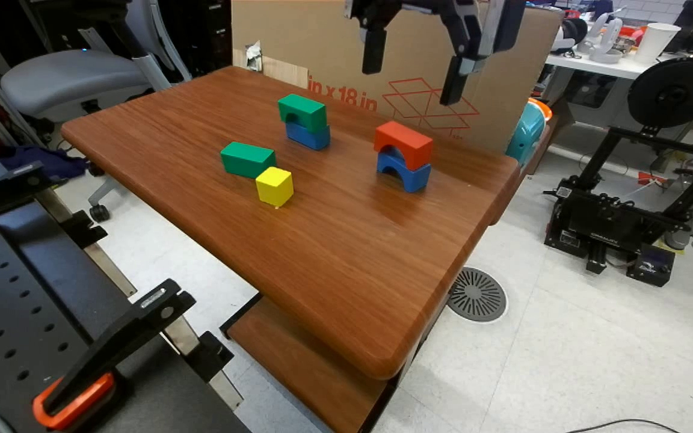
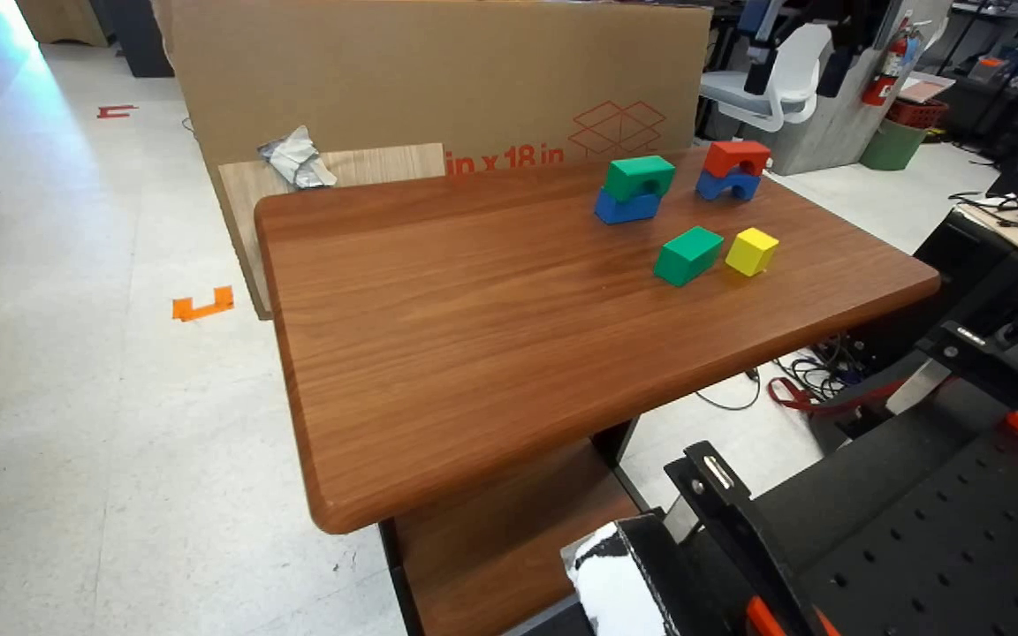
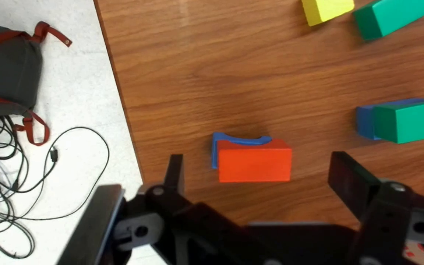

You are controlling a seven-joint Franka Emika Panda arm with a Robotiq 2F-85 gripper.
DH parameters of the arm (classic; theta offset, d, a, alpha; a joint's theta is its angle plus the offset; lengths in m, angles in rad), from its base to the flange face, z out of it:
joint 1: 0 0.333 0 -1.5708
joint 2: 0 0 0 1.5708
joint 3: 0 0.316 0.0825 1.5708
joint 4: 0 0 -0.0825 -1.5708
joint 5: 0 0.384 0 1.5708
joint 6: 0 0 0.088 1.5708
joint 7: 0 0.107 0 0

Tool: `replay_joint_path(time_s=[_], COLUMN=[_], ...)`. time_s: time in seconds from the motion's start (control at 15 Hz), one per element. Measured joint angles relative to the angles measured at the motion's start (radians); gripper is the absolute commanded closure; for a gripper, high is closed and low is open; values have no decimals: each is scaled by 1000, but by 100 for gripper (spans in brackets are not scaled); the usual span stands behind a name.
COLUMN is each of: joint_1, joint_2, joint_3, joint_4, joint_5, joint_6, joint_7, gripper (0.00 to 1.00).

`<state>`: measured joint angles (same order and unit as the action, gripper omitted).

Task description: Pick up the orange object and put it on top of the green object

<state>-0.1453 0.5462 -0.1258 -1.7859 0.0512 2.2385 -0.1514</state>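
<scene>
Black two-fingered claw (image 1: pixel 411 85): top edge, spread wide, empty.
Red-orange arch block (image 1: pixel 404 144): upper middle; approach step, I'd judge; next, descend, grip.
Green rectangular block (image 1: pixel 248 160): centre left.

Desk (image 1: pixel 334 258) shows brown wood grain. Near one corner, red-orange arch block (image 1: pixel 409 143) over blue arch (image 1: pixel 415 177). Plain green block (image 1: pixel 248 159); yellow cube (image 1: pixel 275 187). Green arch (image 1: pixel 310 112) over blue block (image 1: pixel 308 136). Pincer (image 1: pixel 412 83) black, grey.

Open air above red-orange arched block (image 3: pixel 254 164) and green rectangular block (image 1: pixel 244 158), bare brown wood-grain tabletop (image 1: pixel 334 252) between, yellow cube (image 1: pixel 274 187) just beside the green, tan cardboard (image 1: pixel 295 36) walling far edge
</scene>
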Motion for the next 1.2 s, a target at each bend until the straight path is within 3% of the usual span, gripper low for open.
replay_joint_path(time_s=[0.8,0.93,1.07,1.2], joint_1=[0,0,0,0], joint_2=[141,152,161,169], joint_3=[33,39,40,40], joint_4=[88,96,106,114], joint_5=[-87,-90,-100,-107], joint_6=[42,42,42,42], joint_7=[-91,-101,-106,-109], gripper=[0,28,44,55])
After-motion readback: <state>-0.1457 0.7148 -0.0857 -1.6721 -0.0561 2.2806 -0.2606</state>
